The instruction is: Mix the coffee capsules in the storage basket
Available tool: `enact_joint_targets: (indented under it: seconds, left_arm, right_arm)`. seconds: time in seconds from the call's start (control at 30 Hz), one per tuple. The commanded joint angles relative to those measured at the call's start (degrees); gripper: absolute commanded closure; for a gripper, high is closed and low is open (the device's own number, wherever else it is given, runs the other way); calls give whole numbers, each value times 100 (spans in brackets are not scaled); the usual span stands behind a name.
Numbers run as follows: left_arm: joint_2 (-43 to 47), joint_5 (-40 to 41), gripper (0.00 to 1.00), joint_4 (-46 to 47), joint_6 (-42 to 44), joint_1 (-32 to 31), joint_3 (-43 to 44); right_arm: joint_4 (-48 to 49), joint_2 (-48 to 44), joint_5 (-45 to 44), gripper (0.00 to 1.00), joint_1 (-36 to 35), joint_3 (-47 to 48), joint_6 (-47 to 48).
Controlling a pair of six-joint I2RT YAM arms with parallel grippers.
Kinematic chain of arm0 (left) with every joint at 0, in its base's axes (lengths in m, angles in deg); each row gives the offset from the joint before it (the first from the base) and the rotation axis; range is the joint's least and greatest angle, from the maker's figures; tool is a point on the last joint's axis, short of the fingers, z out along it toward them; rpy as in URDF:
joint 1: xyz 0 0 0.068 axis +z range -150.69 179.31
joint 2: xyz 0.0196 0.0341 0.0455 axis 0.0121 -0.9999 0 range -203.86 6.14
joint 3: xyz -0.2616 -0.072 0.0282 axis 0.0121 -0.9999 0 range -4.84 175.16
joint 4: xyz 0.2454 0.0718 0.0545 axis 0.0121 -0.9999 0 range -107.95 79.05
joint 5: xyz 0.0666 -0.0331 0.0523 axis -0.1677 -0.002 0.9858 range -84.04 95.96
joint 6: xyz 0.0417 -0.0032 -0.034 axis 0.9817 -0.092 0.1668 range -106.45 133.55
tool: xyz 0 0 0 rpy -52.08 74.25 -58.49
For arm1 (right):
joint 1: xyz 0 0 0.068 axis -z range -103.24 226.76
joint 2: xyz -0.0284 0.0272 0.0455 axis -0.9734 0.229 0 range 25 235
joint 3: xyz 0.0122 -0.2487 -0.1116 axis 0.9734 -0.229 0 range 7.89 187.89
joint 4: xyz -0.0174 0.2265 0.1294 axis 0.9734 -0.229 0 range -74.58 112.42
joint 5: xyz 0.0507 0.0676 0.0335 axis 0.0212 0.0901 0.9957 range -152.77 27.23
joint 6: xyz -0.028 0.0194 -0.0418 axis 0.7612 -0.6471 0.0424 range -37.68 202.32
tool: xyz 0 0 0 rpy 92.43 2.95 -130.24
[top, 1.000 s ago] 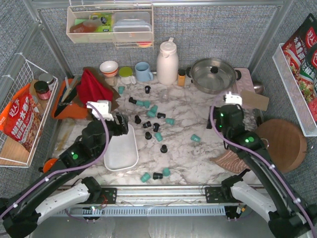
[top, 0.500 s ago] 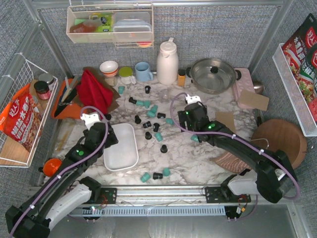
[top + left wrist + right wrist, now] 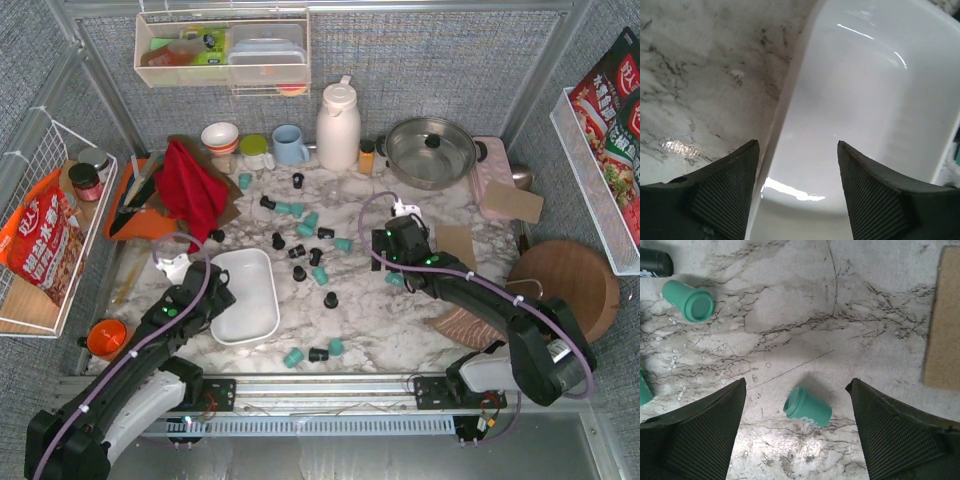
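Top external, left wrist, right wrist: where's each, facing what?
Top external: above and behind, looking down on marble table; left arm, right arm show.
Left wrist: looks down at rim of the white storage basket; own open jaws show.
Right wrist: looks down at a teal capsule framed by its open jaws.
Shared: top external shows that storage basket too.

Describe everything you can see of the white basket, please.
The basket is a shallow white rectangle with rounded corners and a raised rim, glossy like plastic. It is empty and lies flat on the marble table, at its near left, slightly turned. The open left gripper stands astride its near left rim, one finger over the table, one over the inside; contact cannot be told. The capsules lie outside it, on the table.
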Motion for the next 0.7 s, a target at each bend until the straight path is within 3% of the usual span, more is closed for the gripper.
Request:
enact_joint_targets:
  seconds: [0.0, 0.3, 0.5, 0.67]
  left_arm:
    - [203, 70, 29, 34, -580, 26, -249]
    - [120, -9, 54, 360, -341, 34, -370]
    - [413, 0, 98, 399, -112, 27, -319]
    - [792, -26, 100, 275, 164, 29, -25]
  right_arm:
    - [353, 96, 341, 11, 42, -51, -41]
    - [394, 417, 702, 11, 52, 9, -108]
    - [254, 351, 871, 10, 53, 127, 131]
    - [9, 195, 1101, 10, 48, 324, 263]
